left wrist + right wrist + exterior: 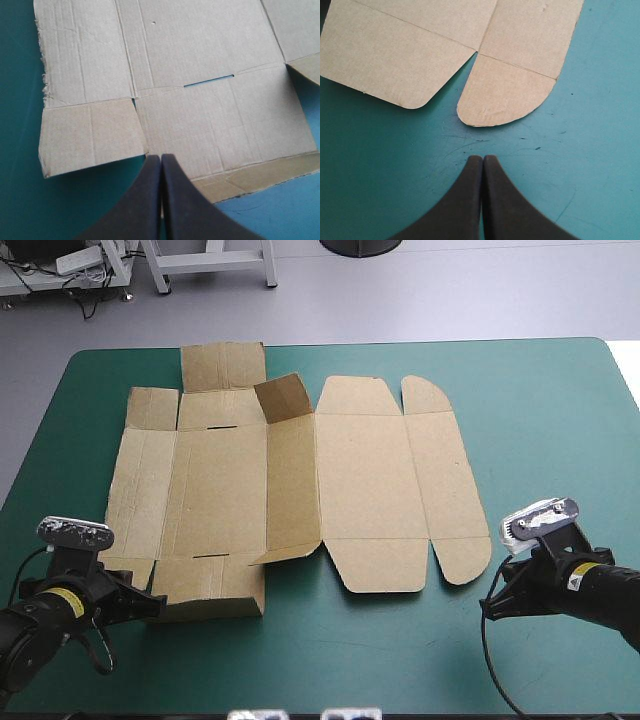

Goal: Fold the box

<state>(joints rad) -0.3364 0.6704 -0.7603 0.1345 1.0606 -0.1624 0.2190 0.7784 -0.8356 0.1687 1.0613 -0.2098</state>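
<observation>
Your left end effector (161,157) and right end effector (482,158) are together, empty; the flat box (370,480) may slide if nudged.

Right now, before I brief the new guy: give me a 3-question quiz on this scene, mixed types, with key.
1. True or false: the right gripper is shut on the box.
2. Which part is lifted off the teal-green cover? A) the far-left corner panel B) the tab at the far end of the narrow middle panel C) the wide panel right of the middle.
3. Fill in: the left gripper has its tips at the box's ____ edge.
Key: 1 false: it is shut, but over bare cover, short of the rounded flap. 2 B. 3 near.
</observation>
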